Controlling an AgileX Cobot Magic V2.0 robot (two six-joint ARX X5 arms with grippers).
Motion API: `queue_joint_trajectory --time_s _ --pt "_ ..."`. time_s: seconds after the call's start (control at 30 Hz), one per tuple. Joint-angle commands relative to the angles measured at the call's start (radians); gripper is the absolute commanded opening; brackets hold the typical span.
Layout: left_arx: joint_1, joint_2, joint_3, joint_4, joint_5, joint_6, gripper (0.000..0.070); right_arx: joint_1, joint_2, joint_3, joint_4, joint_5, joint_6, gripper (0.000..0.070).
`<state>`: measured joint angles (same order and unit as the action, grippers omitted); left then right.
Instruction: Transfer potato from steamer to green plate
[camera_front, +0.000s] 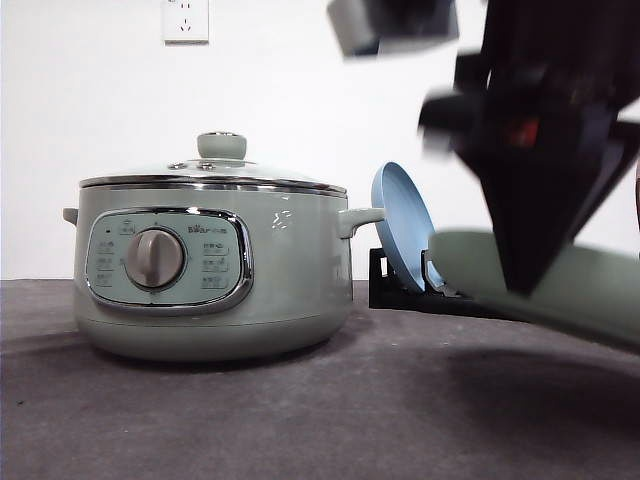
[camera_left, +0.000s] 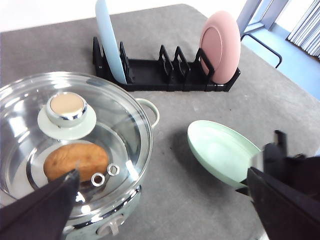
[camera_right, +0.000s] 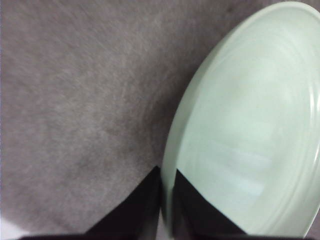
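Between the right hand's (camera_right: 167, 200) fingers sits the green plate's (camera_right: 250, 140) rim.

Matte black right gripper (camera_front: 524, 285), wedge-shaped tapering fingers (camera_right: 135, 210); small red mark, grey block above

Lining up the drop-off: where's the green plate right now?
The green plate is at the front view's right edge, held tilted above the table by its rim in the right hand, right of the steamer and in front of the black dish rack.
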<state>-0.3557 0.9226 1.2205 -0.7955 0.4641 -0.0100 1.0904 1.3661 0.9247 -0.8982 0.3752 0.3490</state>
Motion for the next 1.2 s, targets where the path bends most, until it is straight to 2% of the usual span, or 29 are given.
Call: queue_joint_trajectory --time_s 0.0,0.3,0.53,0.6,0.67,0.8,0.97,1.1,1.17 --pt "-0.005 0.007 0.021 0.001 0.005 0.02 0.07 0.014 0.043 -0.002 0.019 0.019 0.029 0.0006" --pt "-0.005 0.007 0.021 0.0 0.005 0.021 0.07 0.014 0.187 -0.007 0.115 0.018 0.03 0.0006" --pt "-0.005 0.007 0.021 0.0 0.005 0.021 0.07 0.016 0.218 -0.007 0.128 0.018 0.04 0.0011" --pt "-0.005 0.007 0.021 -0.001 0.005 0.021 0.07 0.016 0.215 -0.007 0.132 0.018 0.04 0.0057" --pt "-0.005 0.007 0.021 -0.001 0.006 0.021 0.07 0.016 0.214 -0.003 0.124 0.017 0.038 0.0163" --pt "-0.005 0.007 0.021 -0.001 0.006 0.021 0.07 0.014 0.202 0.022 0.08 0.002 0.036 0.0326" --pt "-0.005 0.007 0.021 -0.001 0.006 0.021 0.07 -0.009 0.124 0.056 0.078 -0.144 0.024 0.0479" --pt "-0.005 0.007 0.021 -0.001 0.006 0.021 0.07 -0.052 0.032 0.065 0.091 -0.257 -0.008 0.0543" --pt "-0.005 0.007 0.021 -0.002 0.005 0.021 0.07 -0.083 -0.024 0.065 0.096 -0.305 -0.027 0.0551"
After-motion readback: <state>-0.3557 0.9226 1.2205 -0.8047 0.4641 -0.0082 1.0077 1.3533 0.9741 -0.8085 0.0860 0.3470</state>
